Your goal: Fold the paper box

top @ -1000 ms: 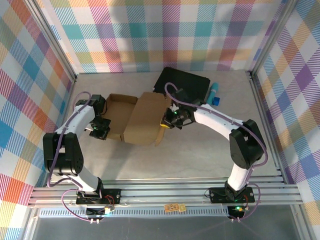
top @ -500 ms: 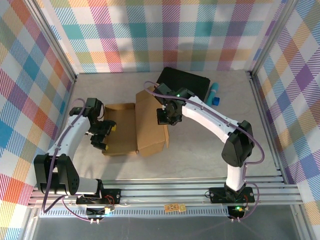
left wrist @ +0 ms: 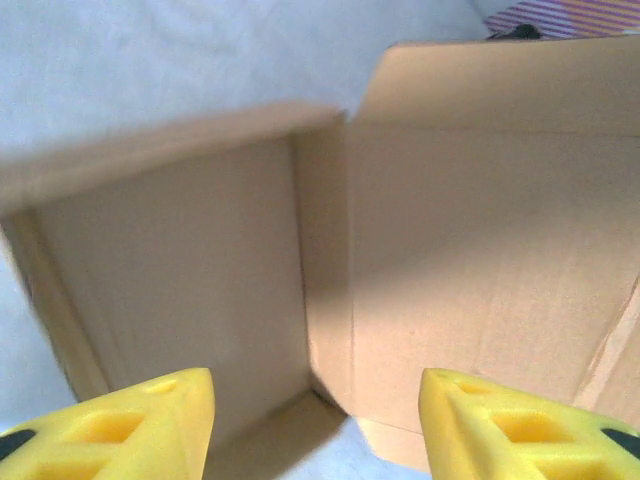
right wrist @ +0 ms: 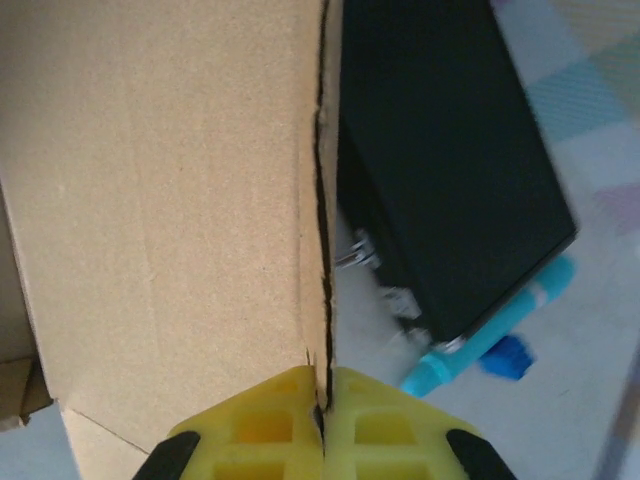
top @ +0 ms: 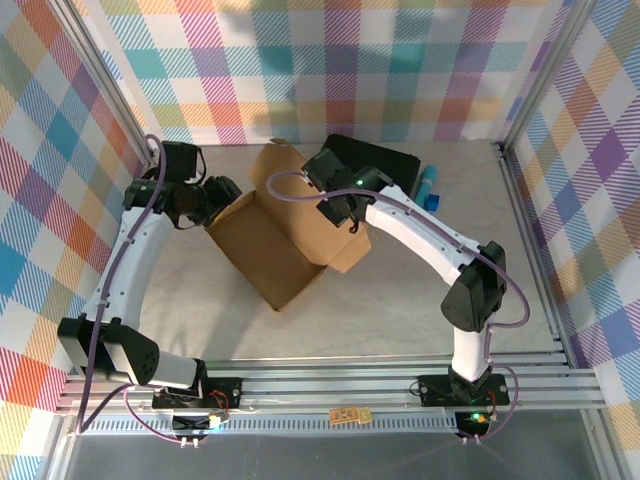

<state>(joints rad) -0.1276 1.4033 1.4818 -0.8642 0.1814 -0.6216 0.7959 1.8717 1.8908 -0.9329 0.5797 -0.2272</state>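
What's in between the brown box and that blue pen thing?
The black case lies between the paper box and the blue marker. The right wrist view shows it best.

This is a robotics lab test cell, not a home or a shop. A pale worktop (top: 400,310) is fenced by silver aluminium extrusion posts (top: 113,95). Plaid cloth screens (top: 330,60) in many colours hang on its left, far and right sides. A slotted aluminium rail (top: 330,385) runs along the worktop's near edge. Two white-and-black robot arms, the left arm (top: 135,255) and the right arm (top: 420,235), are bolted to the rail at their bases. Purple cables (top: 270,185) loop along the arms, and a small green light (top: 475,417) glows at the right base.
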